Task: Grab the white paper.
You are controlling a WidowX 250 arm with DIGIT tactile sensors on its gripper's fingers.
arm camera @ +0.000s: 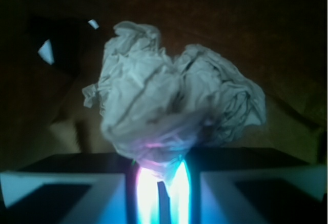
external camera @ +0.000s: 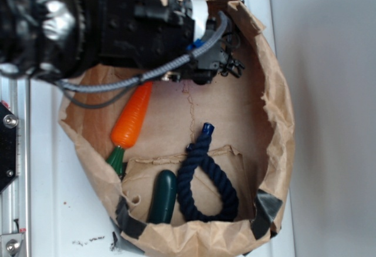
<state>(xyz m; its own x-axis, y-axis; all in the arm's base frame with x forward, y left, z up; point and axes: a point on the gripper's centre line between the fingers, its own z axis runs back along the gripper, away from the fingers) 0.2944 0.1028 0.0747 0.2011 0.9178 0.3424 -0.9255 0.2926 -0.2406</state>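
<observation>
Holding carrot point(external camera: 133, 117), rope point(external camera: 205, 177): brown bag point(external camera: 276, 110); gripper point(arm camera: 160, 183) clamped on white paper point(arm camera: 169, 111).

In the bag point(external camera: 276, 116) the carrot point(external camera: 132, 119) lies at the left, the rope point(external camera: 202, 177) at the right of it, the cucumber point(external camera: 163, 197) between them near the front wall, and the paper point(arm camera: 169, 108) sits in the gripper point(arm camera: 160, 183) at the back.
</observation>
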